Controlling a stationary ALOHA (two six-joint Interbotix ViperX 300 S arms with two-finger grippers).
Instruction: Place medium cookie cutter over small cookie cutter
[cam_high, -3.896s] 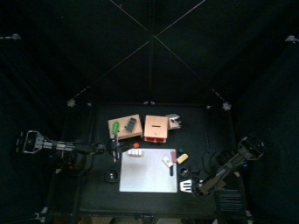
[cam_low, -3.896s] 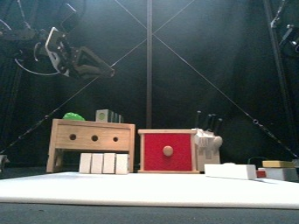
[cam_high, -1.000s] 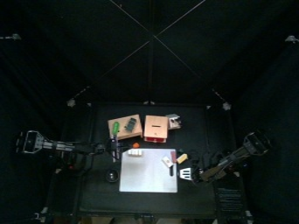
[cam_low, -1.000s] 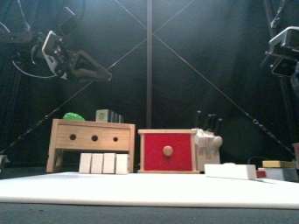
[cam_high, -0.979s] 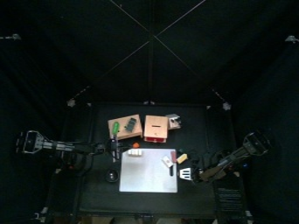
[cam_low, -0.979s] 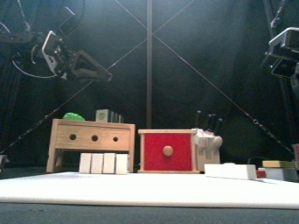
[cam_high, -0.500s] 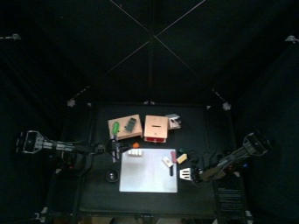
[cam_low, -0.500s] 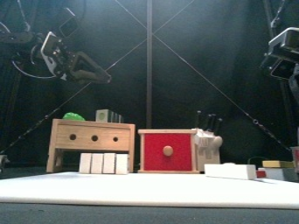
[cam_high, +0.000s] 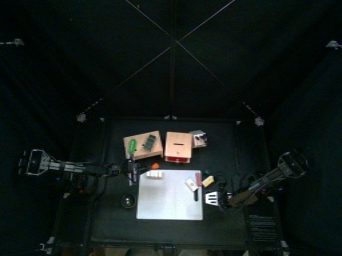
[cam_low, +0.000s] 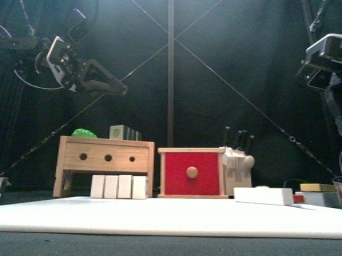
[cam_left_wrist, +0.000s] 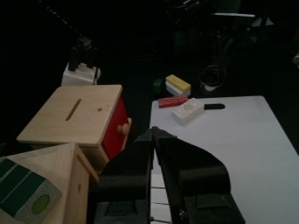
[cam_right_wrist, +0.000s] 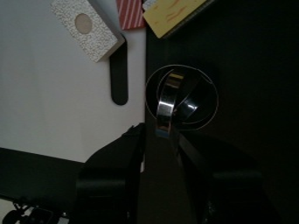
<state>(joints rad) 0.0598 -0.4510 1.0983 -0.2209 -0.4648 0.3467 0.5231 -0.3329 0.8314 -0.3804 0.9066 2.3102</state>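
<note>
In the right wrist view, a metal cookie cutter ring (cam_right_wrist: 205, 83) lies on the black table beside the mat. A smaller ring (cam_right_wrist: 188, 107) shows inside it. The outer ring's shiny near wall (cam_right_wrist: 163, 101) runs between the jaws of my right gripper (cam_right_wrist: 160, 133), which stand apart on either side of it. From above, the right gripper (cam_high: 230, 190) sits at the table's right side. My left gripper (cam_left_wrist: 155, 133) is shut and holds nothing; it hangs high at the left (cam_low: 114, 85). The cutters are hidden in the front view.
A white mat (cam_high: 167, 195) covers the table's front middle. Behind it stand a wooden box with holes (cam_low: 104, 160) and a red box (cam_low: 191, 172); a row of white blocks (cam_low: 118, 186) stands on the mat's back edge. A yellow block (cam_right_wrist: 176, 13) and a beige block (cam_right_wrist: 87, 26) lie near the cutters.
The right arm has come into the front view at the upper right and sunk slightly over the last second. The left arm has barely moved.
</note>
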